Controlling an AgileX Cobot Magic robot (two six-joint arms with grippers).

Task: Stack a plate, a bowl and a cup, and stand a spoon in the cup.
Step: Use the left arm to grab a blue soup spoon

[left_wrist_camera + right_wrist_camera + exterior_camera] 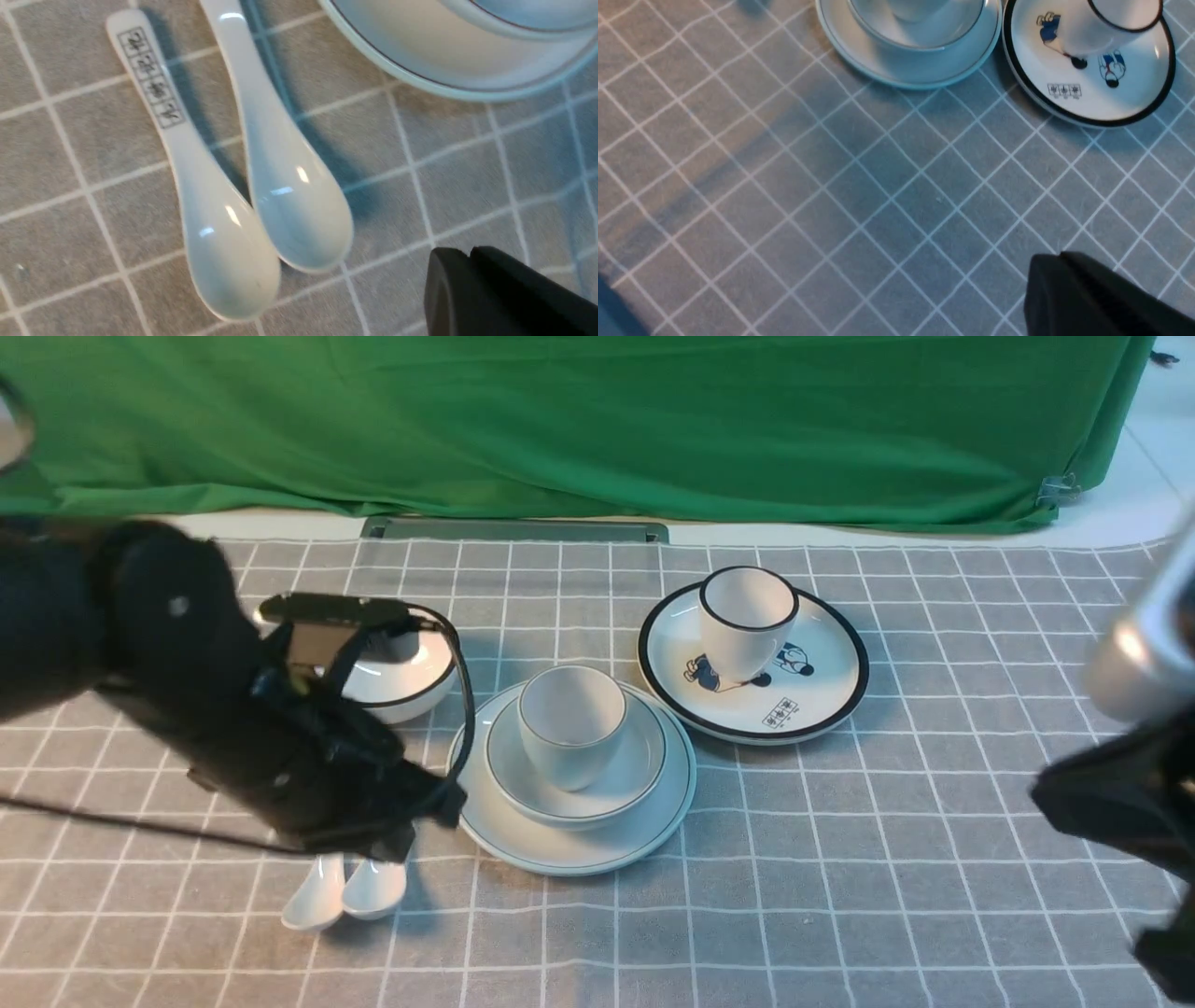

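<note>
Over grey checked cloth (840,859), the left gripper (469,255), clenched on nothing, hovers just beside the spoon (285,186), whose handle points away from the robot beside the plate (523,845).

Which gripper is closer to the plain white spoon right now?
Left. The left gripper hovers close over the plain spoon; the right gripper is far off, on the other side of the plate.
</note>
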